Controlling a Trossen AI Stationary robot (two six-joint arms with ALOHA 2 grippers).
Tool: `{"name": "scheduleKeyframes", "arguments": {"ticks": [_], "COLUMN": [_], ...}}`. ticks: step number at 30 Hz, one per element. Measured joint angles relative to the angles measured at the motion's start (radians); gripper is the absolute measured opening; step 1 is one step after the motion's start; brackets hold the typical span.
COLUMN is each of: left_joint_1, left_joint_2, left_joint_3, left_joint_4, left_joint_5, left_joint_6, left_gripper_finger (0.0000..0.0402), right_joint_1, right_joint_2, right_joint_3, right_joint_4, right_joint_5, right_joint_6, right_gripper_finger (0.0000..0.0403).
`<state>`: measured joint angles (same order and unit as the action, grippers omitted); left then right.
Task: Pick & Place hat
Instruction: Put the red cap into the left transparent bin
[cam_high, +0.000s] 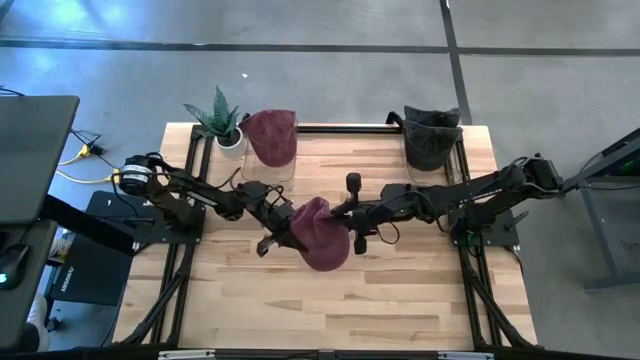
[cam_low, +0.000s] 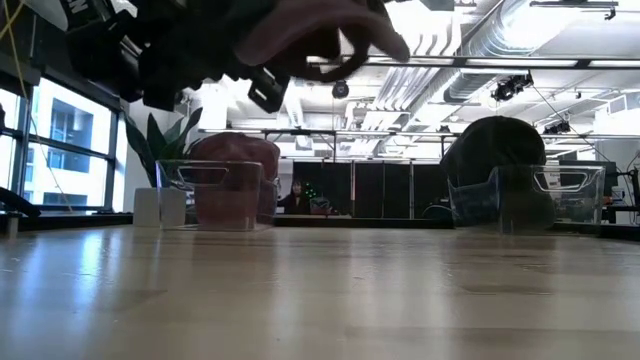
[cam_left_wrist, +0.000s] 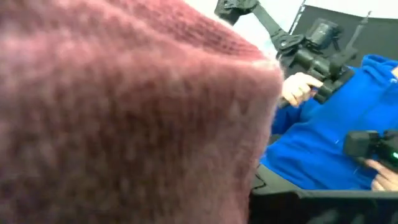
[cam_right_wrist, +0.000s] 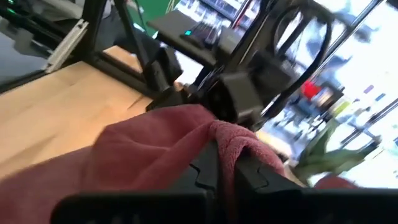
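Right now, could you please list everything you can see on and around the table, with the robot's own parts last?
Held hat: one, maroon knit, lifted above the table's middle between both grippers.
Second maroon hat: one, in a clear bin at the back, left of centre.
Dark hat: one, black, in a clear bin at the back right.
Potted plant: one, green leaves in a white pot, back left corner.
Table: one, light wood.
Person: one, blue sleeve, beyond the table in the left wrist view.
Left gripper: one, dark, shut on the held hat's left edge.
Right gripper: one, dark, shut on the held hat's right edge.
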<state>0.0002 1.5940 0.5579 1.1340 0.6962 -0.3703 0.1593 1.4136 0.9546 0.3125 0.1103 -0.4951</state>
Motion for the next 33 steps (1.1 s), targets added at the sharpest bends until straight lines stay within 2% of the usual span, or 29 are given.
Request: {"name": "scheduleKeyframes", "arguments": {"ticks": [4, 10, 14, 18, 21, 24, 28, 31, 33], "left_joint_1": [0.0, 0.0, -0.001, -0.001, -0.001, -0.001, -0.001, 0.0, 0.0], "left_joint_2": [-0.043, -0.174, -0.243, -0.263, -0.266, -0.266, -0.267, -0.265, -0.264], "left_joint_3": [0.0, 0.03, 0.09, 0.141, 0.155, 0.157, 0.157, 0.155, 0.155], "left_joint_4": [-0.153, -0.532, -0.774, -0.976, -1.019, -1.02, -1.02, -1.042, -1.049], "left_joint_5": [-0.041, -0.211, -0.321, -0.411, -0.45, -0.467, -0.482, -0.521, -0.545], "left_joint_6": [0.021, 0.196, 0.309, 0.393, 0.411, 0.425, 0.436, 0.438, 0.439], "left_gripper_finger": [0.0012, 0.0004, 0.0003, 0.0003, 0.0003, 0.0003, 0.0003, 0.0003, 0.0003], "right_joint_1": [0.007, 0.02, 0.012, -0.027, -0.059, -0.062, -0.061, -0.068, -0.077], "right_joint_2": [0.0, -0.043, -0.088, -0.137, -0.17, -0.185, -0.163, -0.136, -0.107], "right_joint_3": [0.0, 0.0, 0.0, 0.0, 0.036, 0.116, 0.241, 0.315, 0.349], "right_joint_4": [-0.047, -0.148, -0.241, -0.355, -0.432, -0.528, -0.702, -0.818, -0.868], "right_joint_5": [-0.004, -0.004, -0.022, -0.146, -0.281, -0.317, -0.209, -0.109, -0.104], "right_joint_6": [0.107, 0.229, 0.342, 0.487, 0.553, 0.558, 0.495, 0.463, 0.445], "right_gripper_finger": [0.0006, 0.0029, 0.0063, 0.0119, 0.0168, 0.0214, 0.0258, 0.0275, 0.028]}}
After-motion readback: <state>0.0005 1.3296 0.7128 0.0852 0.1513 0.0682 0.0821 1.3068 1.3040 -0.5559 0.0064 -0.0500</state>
